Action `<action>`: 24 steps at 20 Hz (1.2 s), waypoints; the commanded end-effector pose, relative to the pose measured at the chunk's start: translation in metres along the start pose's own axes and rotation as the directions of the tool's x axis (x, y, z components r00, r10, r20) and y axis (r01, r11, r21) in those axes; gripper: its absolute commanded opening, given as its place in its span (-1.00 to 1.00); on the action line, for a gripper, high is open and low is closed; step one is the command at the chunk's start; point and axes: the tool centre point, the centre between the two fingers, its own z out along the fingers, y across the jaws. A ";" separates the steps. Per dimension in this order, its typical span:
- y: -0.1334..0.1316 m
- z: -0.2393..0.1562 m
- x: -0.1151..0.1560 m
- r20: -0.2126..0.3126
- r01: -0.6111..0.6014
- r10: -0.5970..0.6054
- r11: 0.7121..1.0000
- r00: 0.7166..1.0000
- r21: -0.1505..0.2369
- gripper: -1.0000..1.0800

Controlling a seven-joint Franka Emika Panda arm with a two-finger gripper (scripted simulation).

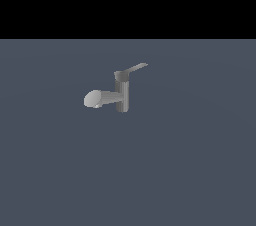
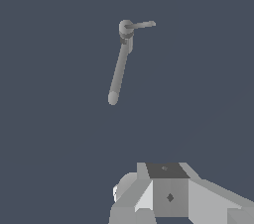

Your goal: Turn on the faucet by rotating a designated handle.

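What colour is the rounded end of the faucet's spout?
Pale grey, nearly white, lighter than the rest of the faucet. The spout end shows best in the exterior view.

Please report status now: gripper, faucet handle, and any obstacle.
Gripper well short of faucet, jaw state unclear. Handle untouched, angled away from spout. No obstacle seen.

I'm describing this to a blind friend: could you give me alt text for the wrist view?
A small grey faucet seen from above on a plain dark blue-grey floor, its long spout reaching one way and its thin handle sticking out sideways from the cap. Part of the robot's grey gripper shows at the picture's edge, well apart from the faucet and touching nothing.
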 end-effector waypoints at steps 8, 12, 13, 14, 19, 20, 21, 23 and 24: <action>-0.004 0.006 0.005 0.001 -0.028 0.028 1.000 1.000 -0.001 -1.00; -0.010 0.015 0.012 0.002 -0.070 0.070 0.998 0.998 -0.003 -1.00; -0.012 0.017 0.014 0.002 -0.083 0.083 0.997 0.997 -0.003 -1.00; -0.013 0.021 0.017 0.003 -0.098 0.098 0.995 0.995 -0.004 -1.00; -0.024 0.040 0.033 0.005 -0.188 0.188 0.982 0.982 -0.008 -1.00; -0.027 0.044 0.037 0.006 -0.209 0.209 0.978 0.978 -0.009 -1.00; -0.029 0.049 0.042 0.006 -0.232 0.232 0.973 0.973 -0.010 -1.00; -0.034 0.059 0.051 0.007 -0.277 0.277 0.961 0.961 -0.012 -1.00; -0.036 0.064 0.056 0.007 -0.300 0.300 0.954 0.954 -0.013 -1.00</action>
